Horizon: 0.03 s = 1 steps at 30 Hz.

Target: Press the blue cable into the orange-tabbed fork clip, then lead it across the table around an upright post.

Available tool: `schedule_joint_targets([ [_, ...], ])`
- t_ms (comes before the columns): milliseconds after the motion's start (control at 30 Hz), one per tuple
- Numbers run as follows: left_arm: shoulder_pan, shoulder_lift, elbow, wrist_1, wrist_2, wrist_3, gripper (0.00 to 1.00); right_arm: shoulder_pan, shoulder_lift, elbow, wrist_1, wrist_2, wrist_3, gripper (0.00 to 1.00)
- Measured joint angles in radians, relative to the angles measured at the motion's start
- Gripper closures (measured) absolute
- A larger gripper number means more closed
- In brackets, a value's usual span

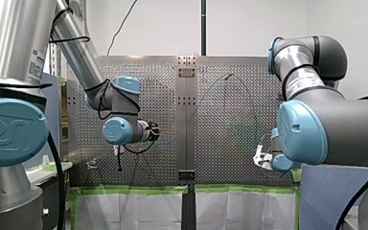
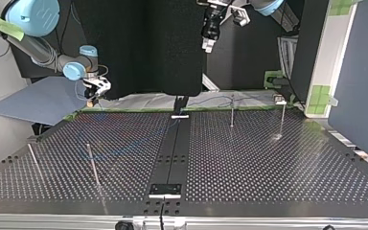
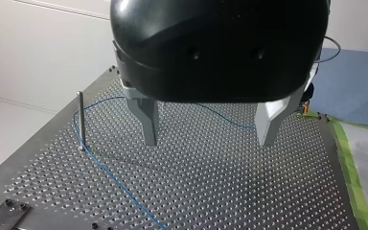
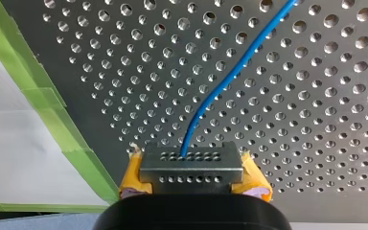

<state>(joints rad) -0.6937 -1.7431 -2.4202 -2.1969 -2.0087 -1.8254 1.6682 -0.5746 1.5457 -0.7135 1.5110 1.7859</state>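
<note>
Right tool (image 4: 191,162): yellow pads pressed together, blue cable (image 4: 230,79) pinched between them and emerging at the middle of the tip.

Cable: thin, bright blue, limp. From the pinch it runs straight ahead of my right tool over the perforated tabletop (image 4: 316,120), its long axis pointing away from the green tape (image 4: 52,96) at the edge. In the left wrist view it crosses the tabletop in a slack arc, bends at the foot of an upright post (image 3: 80,120), then runs on toward the edge nearest that camera. Cannot tell whether it touches the post or lies just beside it.

Fork clip: not made out in any view, so I cannot confirm the cable is seated.

Post: slim metal pin, upright, near one side edge of the tabletop, well apart from my right tool.

Left tool (image 3: 208,141): fingers spread wide, nothing between them, hanging above the tabletop over the cable's arc and clear of it.

Judgement: my right arm has the cable in hand, so the leading falls to it. The move turns on which side of the post the line lies. A slack line could slip over the pin.
</note>
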Motion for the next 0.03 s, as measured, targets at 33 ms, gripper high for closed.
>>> schedule_joint_targets([
  [33, 0.000, 0.000, 0.000, 0.000, 0.000, 0.000, 0.00, 0.000, 0.000, 0.000, 0.000, 0.000, 0.000, 1.00],
])
